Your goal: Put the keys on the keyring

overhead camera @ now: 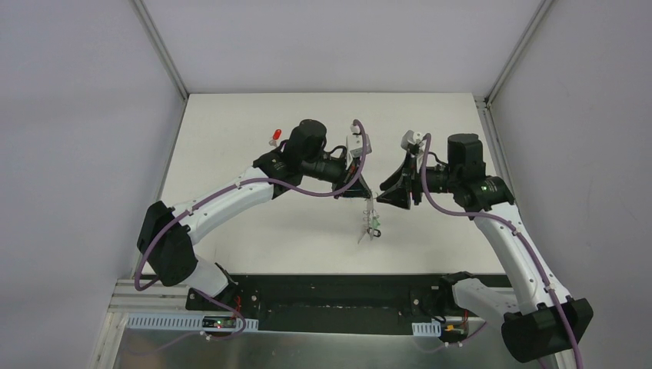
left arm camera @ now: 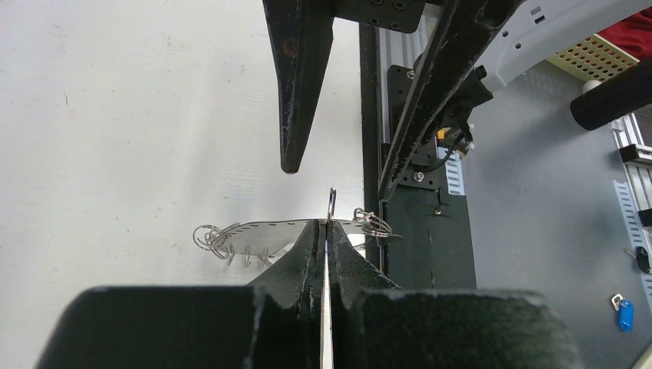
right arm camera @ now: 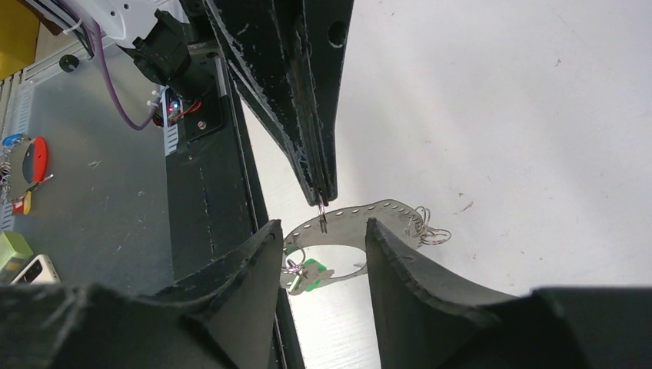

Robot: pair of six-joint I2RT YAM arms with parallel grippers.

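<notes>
- top external: the left arm (overhead camera: 223, 201) sweeps up from its base at lower left and bends inward. the right arm (overhead camera: 511, 238) mirrors it from lower right. the left tool (overhead camera: 366, 191) and right tool (overhead camera: 394, 194) meet nose to nose over the middle of the white surface (overhead camera: 254, 246). the keyring (overhead camera: 372, 215) hangs below them, with the green key (overhead camera: 377, 231) at its lower end. the red key (overhead camera: 274, 137) lies on the surface, well apart behind the left arm.
- left wrist: the left tool is pinched tight on a small loop of the keyring, seen edge-on. the perforated band runs to either side, with wire loops at both ends. the right tool gapes wide, touching nothing. a blue tag (left arm camera: 624, 314) lies on the grey sheet (left arm camera: 538, 231), seen only here.
- right wrist: the right tool's fingers are spread on either side of the band. the green key, unseen from the left wrist, dangles between them.
</notes>
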